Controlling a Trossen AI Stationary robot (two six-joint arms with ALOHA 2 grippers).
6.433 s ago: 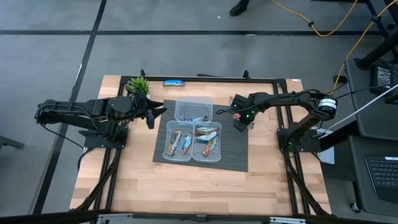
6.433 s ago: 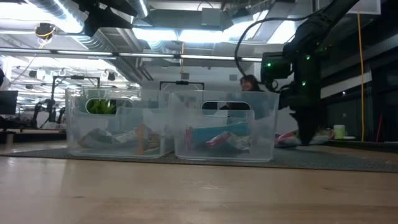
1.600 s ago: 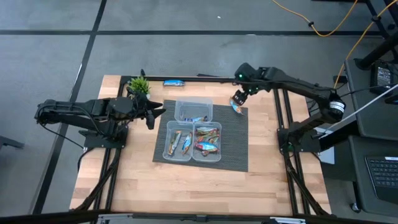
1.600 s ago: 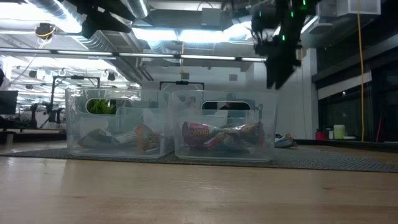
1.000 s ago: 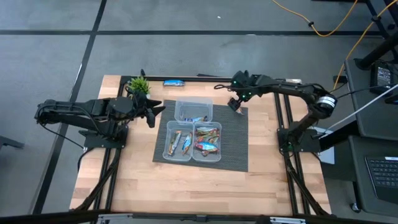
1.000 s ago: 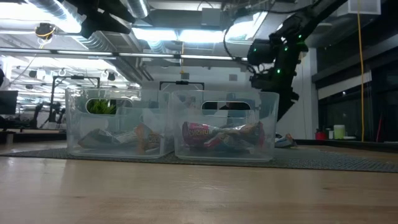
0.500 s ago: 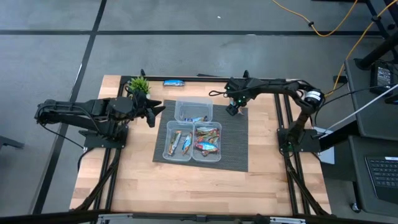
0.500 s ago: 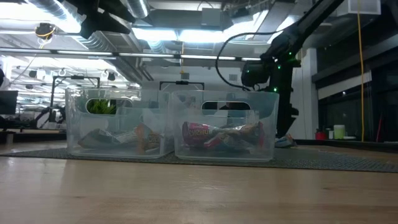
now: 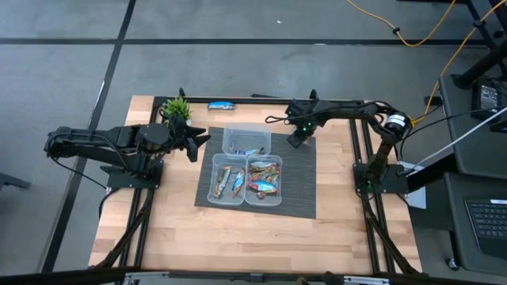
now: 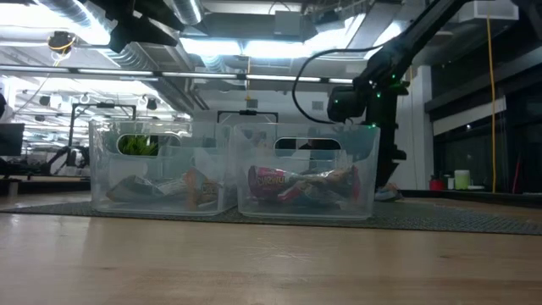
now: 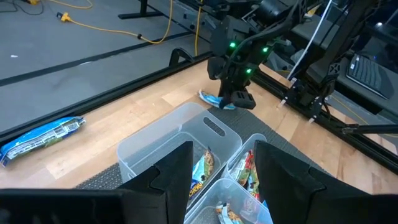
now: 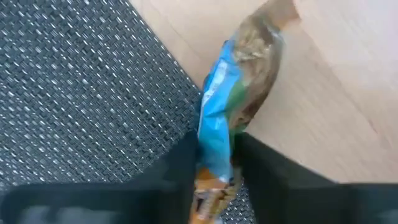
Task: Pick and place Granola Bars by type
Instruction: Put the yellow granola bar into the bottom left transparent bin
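Note:
One granola bar [image 12: 231,102] in a blue and tan wrapper lies across the far right corner of the grey mat [image 9: 297,194], its other end on the bare wood. My right gripper [image 9: 296,139] is down on it, closing on it, and shows the same in the left wrist view [image 11: 239,99]. More bars lie in three clear tubs: the far tub [image 9: 246,140], the near left one [image 9: 226,184] and the near right one [image 9: 264,182]. A blue bar [image 9: 222,104] lies on the wood by the far edge. My left gripper [image 11: 227,180] is open, held above the mat's left side. My right gripper is closing its two fingers on the blue and tan bar near one end [image 12: 214,158], coming from above and pointing down, with the fingers across the bar. The bar stays down, one end over the mat's edge and the other end [image 12: 277,18] on the wood.
A small green plant [image 9: 176,108] stands at the far left corner. The tubs sit close together on the mat, just left of my right gripper. Bare wood stretches along the near side [image 9: 253,237]. A black frame rail [image 9: 333,100] runs along the far edge.
My right gripper has come down from above the mat's far right corner and a little toward the table's left, onto the bar lying there. The bar has stayed in place. The left arm has kept still.

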